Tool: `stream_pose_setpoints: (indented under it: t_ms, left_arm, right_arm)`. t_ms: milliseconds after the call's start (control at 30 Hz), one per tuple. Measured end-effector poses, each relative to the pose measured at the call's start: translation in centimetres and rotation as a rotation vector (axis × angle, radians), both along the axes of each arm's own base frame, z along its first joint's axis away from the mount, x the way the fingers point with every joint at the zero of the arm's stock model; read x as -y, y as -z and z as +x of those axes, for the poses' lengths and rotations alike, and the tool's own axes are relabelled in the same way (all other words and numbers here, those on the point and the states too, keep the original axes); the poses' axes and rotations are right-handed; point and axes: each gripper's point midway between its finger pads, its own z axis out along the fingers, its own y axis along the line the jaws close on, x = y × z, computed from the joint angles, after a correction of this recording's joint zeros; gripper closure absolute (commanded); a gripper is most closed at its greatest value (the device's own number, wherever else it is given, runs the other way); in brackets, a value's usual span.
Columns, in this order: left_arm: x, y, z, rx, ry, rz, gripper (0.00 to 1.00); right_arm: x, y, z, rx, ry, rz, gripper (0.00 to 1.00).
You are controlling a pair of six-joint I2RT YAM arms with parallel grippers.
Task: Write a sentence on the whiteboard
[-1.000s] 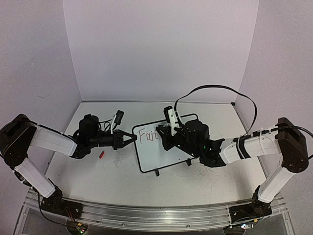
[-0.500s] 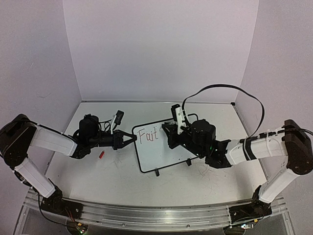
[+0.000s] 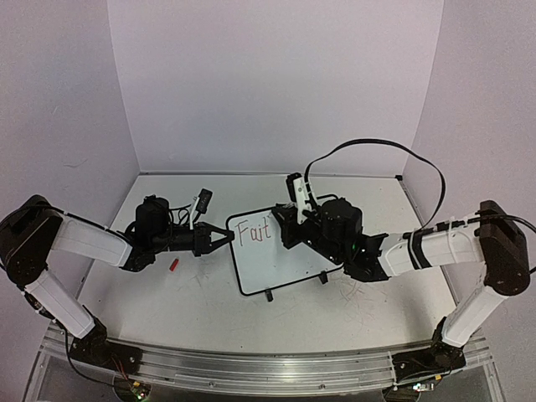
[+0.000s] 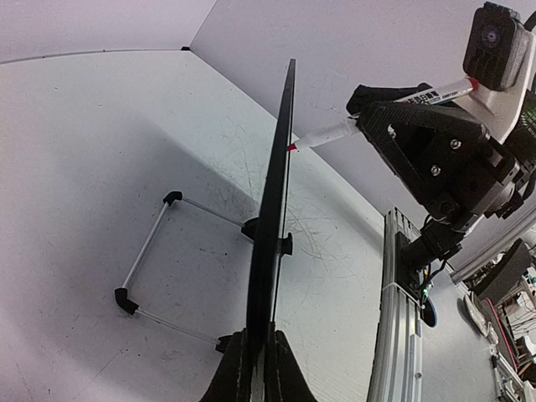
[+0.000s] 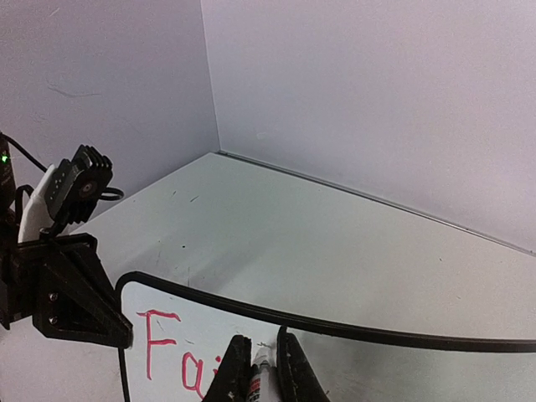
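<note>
while the right gripper [image 5: 258, 358], clamped on the marker [image 4: 331, 132], swings back left, the whiteboard [image 3: 276, 264] reads "fait". left gripper [image 3: 223, 238] pinches its edge; sentence barely begun.

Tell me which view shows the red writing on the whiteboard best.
Top external: the red writing faces the camera on the whiteboard, letters legible. The right wrist view clips the letters at its bottom edge; the left wrist view sees the board edge-on, no letters.

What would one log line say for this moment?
left gripper shut on whiteboard edge | right gripper shut on marker | red letters begin Fai
</note>
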Motion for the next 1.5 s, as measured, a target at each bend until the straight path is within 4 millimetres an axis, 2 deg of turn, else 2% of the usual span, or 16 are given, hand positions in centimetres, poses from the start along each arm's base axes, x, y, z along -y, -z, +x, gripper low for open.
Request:
stream_pose_setpoints:
  t_ms: [633,1333,1500]
  left_arm:
    - [0.0,0.0,0.0,-0.001,0.0,0.0,1.0]
    - [-0.1,0.2,0.1,-0.008,-0.009,0.006,1.0]
    - [-0.1,0.2,0.1,-0.008,-0.009,0.006,1.0]
  right_arm:
    - [0.2,0.2,0.2,-0.006,0.021,0.0,1.0]
    - [0.6,3.8,-1.3,-0.091,-0.01,-0.017,1.0]
    - [0.6,4.0,-1.5,-0.098,-0.011,-0.017,1.0]
